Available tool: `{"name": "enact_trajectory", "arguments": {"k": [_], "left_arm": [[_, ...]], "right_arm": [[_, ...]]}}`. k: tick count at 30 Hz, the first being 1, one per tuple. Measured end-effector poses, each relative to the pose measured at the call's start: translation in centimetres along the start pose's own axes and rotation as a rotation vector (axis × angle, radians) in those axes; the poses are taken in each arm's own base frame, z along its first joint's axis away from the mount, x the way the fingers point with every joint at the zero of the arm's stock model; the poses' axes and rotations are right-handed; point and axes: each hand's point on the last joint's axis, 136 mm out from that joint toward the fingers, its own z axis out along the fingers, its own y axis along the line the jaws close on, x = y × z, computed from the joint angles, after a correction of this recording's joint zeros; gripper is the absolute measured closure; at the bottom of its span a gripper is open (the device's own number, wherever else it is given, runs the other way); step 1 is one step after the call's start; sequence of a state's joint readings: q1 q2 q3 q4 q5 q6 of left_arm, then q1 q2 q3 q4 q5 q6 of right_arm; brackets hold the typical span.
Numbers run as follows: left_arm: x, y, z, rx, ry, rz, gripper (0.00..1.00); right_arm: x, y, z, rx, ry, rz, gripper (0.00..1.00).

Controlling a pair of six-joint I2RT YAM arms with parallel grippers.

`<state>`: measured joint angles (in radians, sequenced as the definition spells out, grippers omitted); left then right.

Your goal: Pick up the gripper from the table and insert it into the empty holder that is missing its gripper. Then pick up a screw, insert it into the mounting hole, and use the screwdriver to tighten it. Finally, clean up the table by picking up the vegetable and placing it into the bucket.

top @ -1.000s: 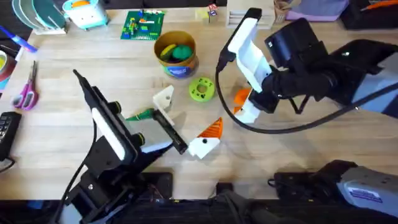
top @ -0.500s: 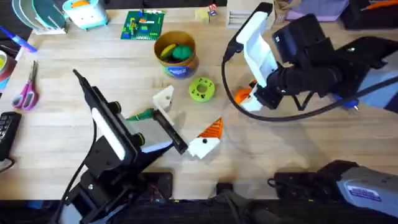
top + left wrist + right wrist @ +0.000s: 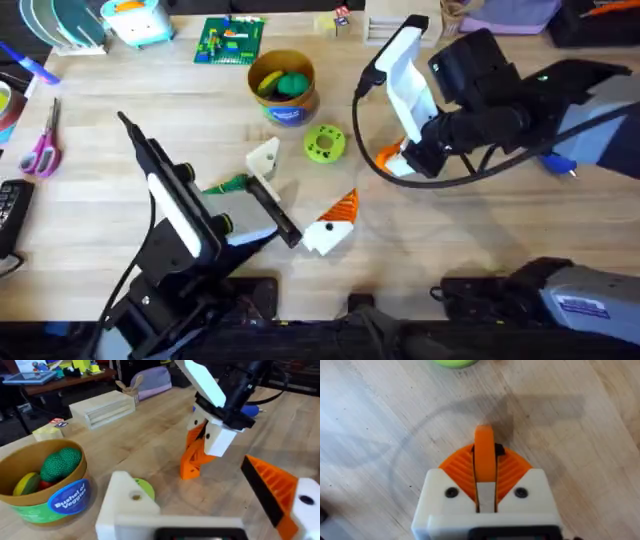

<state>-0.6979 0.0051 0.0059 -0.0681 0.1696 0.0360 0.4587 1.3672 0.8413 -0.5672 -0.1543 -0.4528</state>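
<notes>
Bright even light; soft shadows on table (image 3: 120, 90); wrist foregrounds blurred.

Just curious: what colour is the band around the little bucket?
Light green, on the bucket; clearest in the left wrist view.

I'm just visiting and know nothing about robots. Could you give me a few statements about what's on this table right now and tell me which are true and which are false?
1. The right gripper is shut on the gripper, a small orange piece. True.
2. The bucket is empty. False: it holds a green lump and a yellow toy.
3. The vegetable lies on the table. True: it is beside the left arm, not in the bucket.
4. The holder already has an orange tip on it. False: it is plain white.
5. The green disc sits inside the bucket. False: it lies on the table beside the bucket.
</notes>
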Motion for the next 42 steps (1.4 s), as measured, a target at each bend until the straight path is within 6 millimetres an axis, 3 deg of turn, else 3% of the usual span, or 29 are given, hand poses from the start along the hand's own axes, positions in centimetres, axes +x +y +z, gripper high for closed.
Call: {"name": "enact_trajectory", "arguments": {"k": [4, 10, 13, 19, 24, 28, 31, 34, 42], "left_arm": [[0.0, 0.0, 0.0, 0.000, 0.000, 0.000, 0.008], [0.0, 0.0, 0.0, 0.000, 0.000, 0.000, 0.008], [0.0, 0.0, 0.0, 0.000, 0.000, 0.000, 0.008], [0.0, 0.0, 0.0, 0.000, 0.000, 0.000, 0.007], [0.0, 0.0, 0.0, 0.000, 0.000, 0.000, 0.007], [0.0, 0.0, 0.0, 0.000, 0.000, 0.000, 0.008], [0.0, 0.0, 0.0, 0.000, 0.000, 0.000, 0.008], [0.0, 0.0, 0.0, 0.000, 0.000, 0.000, 0.008], [0.0, 0.0, 0.0, 0.000, 0.000, 0.000, 0.008]], "right_arm": [[-0.2, -0.1, 0.0, 0.004, -0.009, 0.001, 0.982], [-0.5, -0.2, -0.3, 0.008, -0.018, 0.000, 0.988], [-1.0, -0.2, -1.3, 0.018, -0.039, -0.003, 0.990], [-4.0, -0.4, -7.2, 0.094, -0.213, 0.021, 0.992], [-3.7, 0.1, -12.0, 0.129, -0.328, 0.123, 0.993], [-3.7, -0.1, -14.3, 0.123, -0.447, 0.227, 0.993], [-3.8, 0.5, -14.2, 0.048, -0.555, 0.299, 0.993], [-4.0, 1.4, -12.8, -0.082, -0.626, 0.393, 0.993], [-5.8, 3.8, -11.0, -0.422, -0.643, 0.616, 0.993]]}}
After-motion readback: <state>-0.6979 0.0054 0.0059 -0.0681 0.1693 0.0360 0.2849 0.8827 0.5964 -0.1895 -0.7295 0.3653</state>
